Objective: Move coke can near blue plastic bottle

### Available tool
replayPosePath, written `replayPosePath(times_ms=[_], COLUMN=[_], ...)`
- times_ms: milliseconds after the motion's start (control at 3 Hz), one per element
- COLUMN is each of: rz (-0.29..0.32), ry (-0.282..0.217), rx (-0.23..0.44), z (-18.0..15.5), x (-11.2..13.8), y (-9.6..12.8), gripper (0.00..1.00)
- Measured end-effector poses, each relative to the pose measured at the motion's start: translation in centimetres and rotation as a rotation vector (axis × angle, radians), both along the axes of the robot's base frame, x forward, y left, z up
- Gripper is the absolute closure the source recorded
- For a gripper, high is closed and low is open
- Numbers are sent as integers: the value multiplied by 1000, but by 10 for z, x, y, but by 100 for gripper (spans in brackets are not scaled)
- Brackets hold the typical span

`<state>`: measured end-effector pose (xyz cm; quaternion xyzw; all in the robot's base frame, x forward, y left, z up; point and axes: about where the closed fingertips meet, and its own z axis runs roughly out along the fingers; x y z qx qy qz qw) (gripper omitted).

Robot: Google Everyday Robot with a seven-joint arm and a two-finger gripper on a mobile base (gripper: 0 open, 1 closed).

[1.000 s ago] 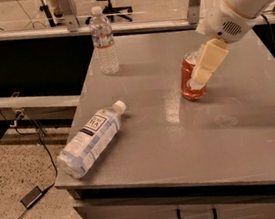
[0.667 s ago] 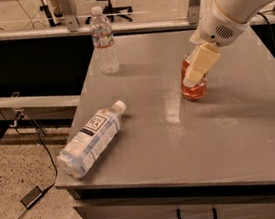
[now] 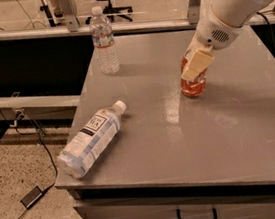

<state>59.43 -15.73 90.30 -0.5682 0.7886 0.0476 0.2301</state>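
The coke can [image 3: 196,84] is red-orange and stands upright on the grey table [image 3: 221,135], right of centre. My gripper [image 3: 196,67] comes down from the upper right on a white arm and is at the can's upper part, covering its top right. The blue plastic bottle [image 3: 92,139], pale blue with a white cap and a dark label, lies on its side near the table's front left corner, cap pointing toward the can. A wide strip of table lies between the can and this bottle.
A slim clear ribbed bottle [image 3: 104,41] with a red-and-white label stands upright at the table's back left. The table's left edge drops to a speckled floor with cables [image 3: 36,145]. A drawer handle [image 3: 196,217] shows below the front edge.
My gripper has shifted slightly left and down at the can. The can stays in about the same spot. Both bottles have not moved.
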Motion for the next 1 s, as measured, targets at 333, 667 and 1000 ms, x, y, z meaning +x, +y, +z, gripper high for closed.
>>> replayPosePath(times_ms=[333, 667, 1000], rz=[24, 67, 122], ry=[-19, -38, -36], rx=[-14, -10, 57], z=[8, 25, 36], x=[-1, -6, -18], y=[5, 16, 32], gripper=[88, 100, 100])
